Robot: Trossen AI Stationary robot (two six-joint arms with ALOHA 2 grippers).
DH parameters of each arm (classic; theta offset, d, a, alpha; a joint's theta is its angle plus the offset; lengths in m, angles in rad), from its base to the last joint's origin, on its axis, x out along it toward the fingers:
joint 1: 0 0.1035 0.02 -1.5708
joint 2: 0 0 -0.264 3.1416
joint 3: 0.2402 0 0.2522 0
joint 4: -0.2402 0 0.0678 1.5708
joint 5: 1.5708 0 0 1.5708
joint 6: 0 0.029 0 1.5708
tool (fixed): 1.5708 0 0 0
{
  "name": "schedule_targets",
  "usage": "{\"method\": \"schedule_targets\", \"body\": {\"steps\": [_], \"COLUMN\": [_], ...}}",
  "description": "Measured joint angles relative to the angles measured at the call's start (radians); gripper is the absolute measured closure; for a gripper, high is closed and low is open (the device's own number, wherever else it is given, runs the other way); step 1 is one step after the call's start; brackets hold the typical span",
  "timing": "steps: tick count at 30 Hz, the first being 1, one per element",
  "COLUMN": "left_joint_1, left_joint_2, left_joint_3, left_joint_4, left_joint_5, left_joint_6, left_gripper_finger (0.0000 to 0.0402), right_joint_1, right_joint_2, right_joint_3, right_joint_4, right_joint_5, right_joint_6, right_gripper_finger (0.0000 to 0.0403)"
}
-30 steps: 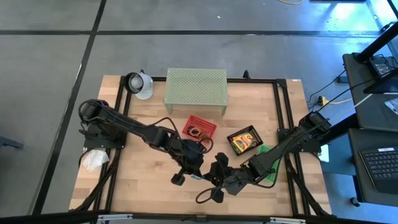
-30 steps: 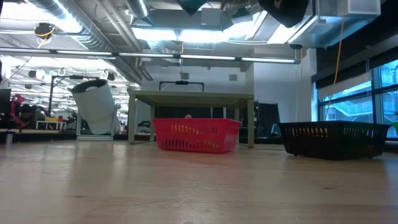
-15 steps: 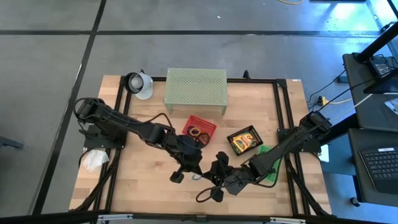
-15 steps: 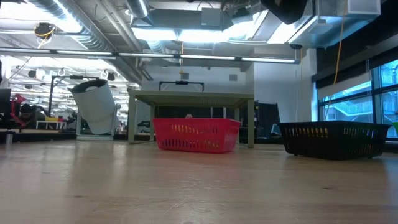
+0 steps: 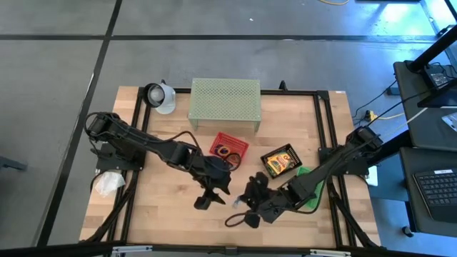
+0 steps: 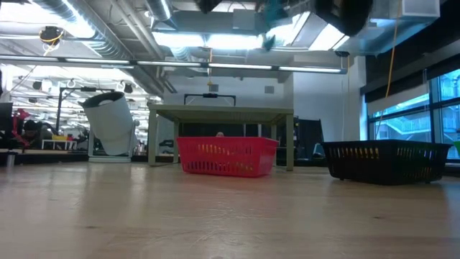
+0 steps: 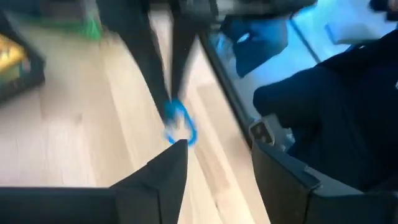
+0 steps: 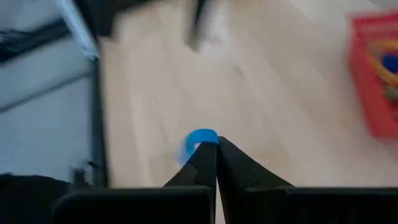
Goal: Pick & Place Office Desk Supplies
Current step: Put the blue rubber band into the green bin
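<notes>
A small blue loop [image 8: 200,139] is up in the air over the table's near middle, with my right gripper [image 5: 244,202] shut on it. My left gripper [image 7: 217,158] stands open just short of the loop [image 7: 181,126], facing the right gripper's thin fingers [image 7: 160,74]. The loop is off one of the left fingertips and not between the two. A red basket [image 5: 229,146] holds more loops. A black tray [image 5: 280,160] holds yellow-and-green boxes. My right gripper pinches the blue loop's rim [image 8: 198,144] between its two fingertips. Most of the loop sticks out beyond them. The fingers slant down from the table's right toward its middle. The loop is lifted clear of the table.
A pale green perforated shelf [image 5: 225,100] stands at the far middle, with a white cup-like thing [image 5: 161,97] to its left. A white wad [image 5: 108,183] lies by the left arm's base and a green thing [image 5: 308,191] under the right arm. Bare wood stretches along the near left.
My left gripper has opened and let go of the blue loop, barely moving from its place. My right gripper has stayed shut on the loop and kept its place while turning slightly.
</notes>
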Motion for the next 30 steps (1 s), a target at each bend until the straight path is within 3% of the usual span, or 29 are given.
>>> {"method": "schedule_targets", "body": {"steps": [5,9,17,23,30], "left_joint_1": [-0.001,-0.017,-0.035,-0.034,-0.074], "left_joint_2": [0.0,0.0,0.0,0.0,0.0], "left_joint_3": [0.0,-0.024,-0.187,-0.251,-0.251], "left_joint_4": [-0.107,-0.098,0.193,0.398,0.427], "left_joint_5": [-0.005,-0.028,-0.114,-0.181,-0.318], "left_joint_6": [-0.006,0.028,0.034,0.055,0.082], "left_gripper_finger": [0.0232,0.0247,0.0267,0.0268,0.0272], "right_joint_1": [0.025,0.085,0.266,0.308,0.294], "right_joint_2": [-0.078,-0.159,-0.239,-0.234,-0.232], "right_joint_3": [0.0,0.001,0.001,-0.004,-0.094], "right_joint_4": [-0.301,-0.566,-1.003,-1.101,-1.092], "right_joint_5": [0.017,0.016,-0.142,-0.244,-0.341], "right_joint_6": [0.19,0.392,0.871,1.013,1.043], "right_gripper_finger": [0.0403,0.0403,0.0403,0.0403,0.0403]}}
